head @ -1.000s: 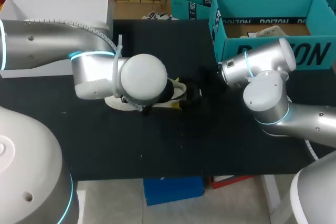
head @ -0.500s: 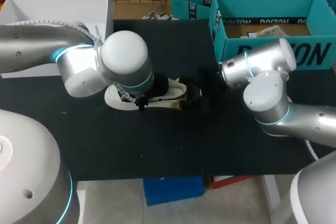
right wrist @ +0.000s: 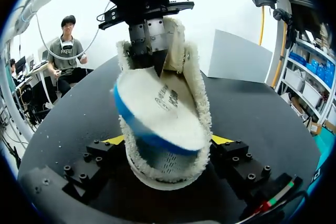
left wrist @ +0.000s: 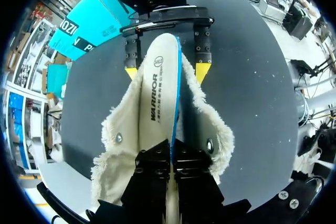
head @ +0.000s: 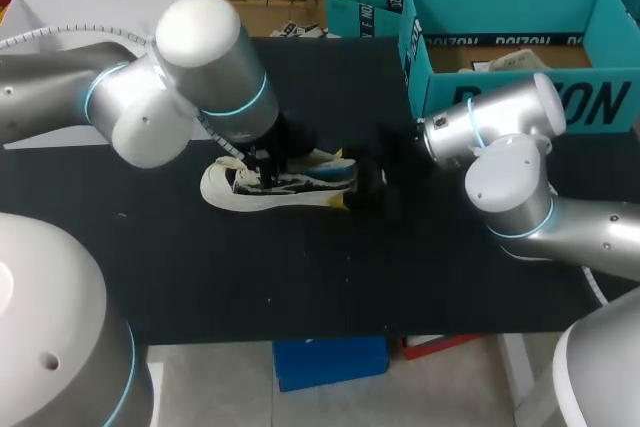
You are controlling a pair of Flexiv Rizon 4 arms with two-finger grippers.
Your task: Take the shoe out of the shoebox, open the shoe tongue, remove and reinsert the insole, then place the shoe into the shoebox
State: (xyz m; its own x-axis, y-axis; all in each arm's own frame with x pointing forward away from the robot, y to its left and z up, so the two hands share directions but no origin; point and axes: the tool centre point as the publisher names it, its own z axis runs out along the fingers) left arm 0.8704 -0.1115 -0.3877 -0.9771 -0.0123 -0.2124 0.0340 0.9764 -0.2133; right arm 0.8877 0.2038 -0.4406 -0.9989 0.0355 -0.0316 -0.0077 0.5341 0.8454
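Shoe (head: 300,192) on table (head: 300,277), long axis left-right, toe end unclear. Our left claw (left wrist: 170,149) pinches the insole (left wrist: 157,93), held above it; our right claw (right wrist: 167,140) clamps its right end.

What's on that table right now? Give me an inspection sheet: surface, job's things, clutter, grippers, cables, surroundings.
surface: black table.
job's things: shoe on the table, outside the teal shoebox; insole tilted up, partly out of the shoe.
clutter: white box, open, at the far left corner.
grippers: left gripper shut on one end of the insole; right gripper shut on the shoe's other end.
cables: white ribbed cable along the left arm.
surroundings: a seated person, shelves.
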